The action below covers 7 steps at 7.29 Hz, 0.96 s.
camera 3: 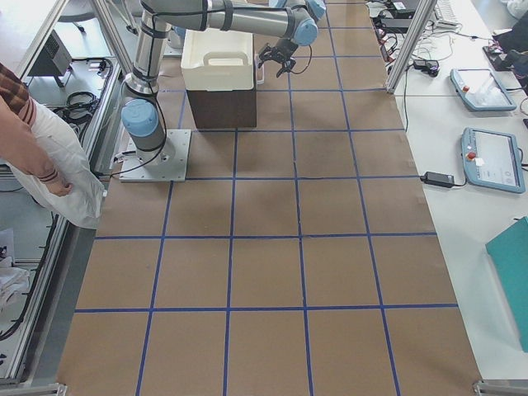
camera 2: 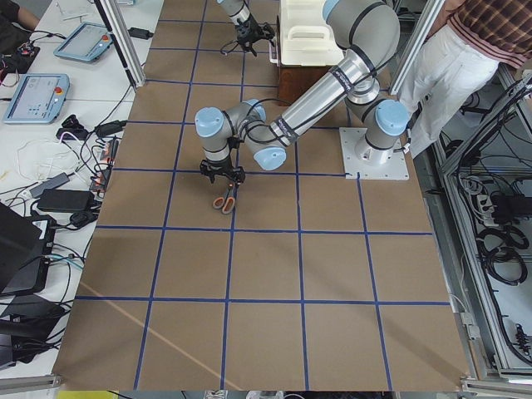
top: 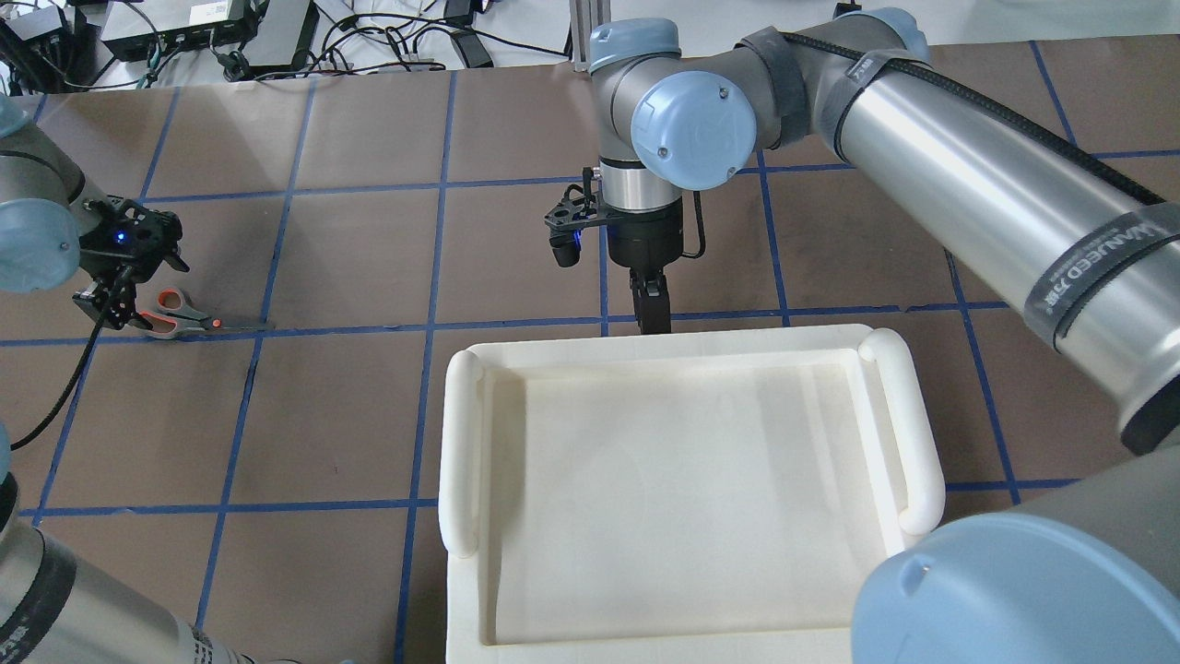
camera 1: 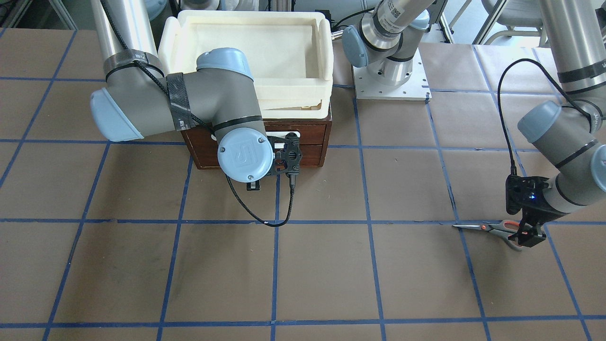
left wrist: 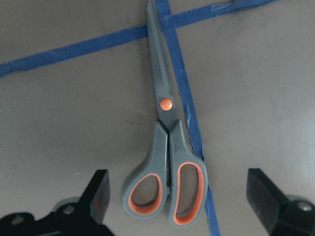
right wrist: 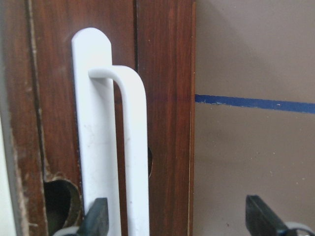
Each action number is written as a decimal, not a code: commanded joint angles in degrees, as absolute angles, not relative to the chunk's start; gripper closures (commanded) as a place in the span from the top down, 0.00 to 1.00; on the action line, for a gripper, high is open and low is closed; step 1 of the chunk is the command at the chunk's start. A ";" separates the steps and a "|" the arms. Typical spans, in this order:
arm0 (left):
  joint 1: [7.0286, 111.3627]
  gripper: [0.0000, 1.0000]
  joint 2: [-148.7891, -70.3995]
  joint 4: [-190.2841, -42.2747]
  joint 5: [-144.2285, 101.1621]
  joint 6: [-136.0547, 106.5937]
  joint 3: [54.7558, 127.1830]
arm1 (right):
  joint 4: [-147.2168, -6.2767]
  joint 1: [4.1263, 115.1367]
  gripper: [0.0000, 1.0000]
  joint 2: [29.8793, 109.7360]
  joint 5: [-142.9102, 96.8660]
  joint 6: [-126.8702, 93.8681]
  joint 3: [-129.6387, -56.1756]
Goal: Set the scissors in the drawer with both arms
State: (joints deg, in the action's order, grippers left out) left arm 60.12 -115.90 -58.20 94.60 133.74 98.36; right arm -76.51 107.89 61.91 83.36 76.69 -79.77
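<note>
Here the scissors lie flat on the table between the left gripper's spread fingers; lower squarely, then pinch across both loops. The right gripper, likewise spread, straddles the shut drawer's white handle; close centred.

Table covered in brown paper, blue tape grid marking it into squares, white side bench carrying teach pendants and tangled cables (dark boxes among them), aluminium frame posts, bright even light
</note>
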 commanded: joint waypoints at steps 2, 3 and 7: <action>59.24 1.00 -117.24 -56.86 94.39 133.51 100.81 | -76.90 107.93 0.79 61.87 83.50 76.82 -80.94; 59.24 1.00 -117.94 -56.69 94.39 133.42 100.81 | -78.12 107.93 0.78 61.79 83.50 76.82 -81.47; 59.24 1.00 -119.79 -52.91 94.39 133.33 100.81 | -79.45 107.93 0.66 61.79 84.46 76.99 -81.04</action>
State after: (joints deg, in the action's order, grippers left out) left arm 59.24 -119.35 -53.24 94.41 133.38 100.79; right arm -79.21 107.96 61.78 83.90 76.96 -81.41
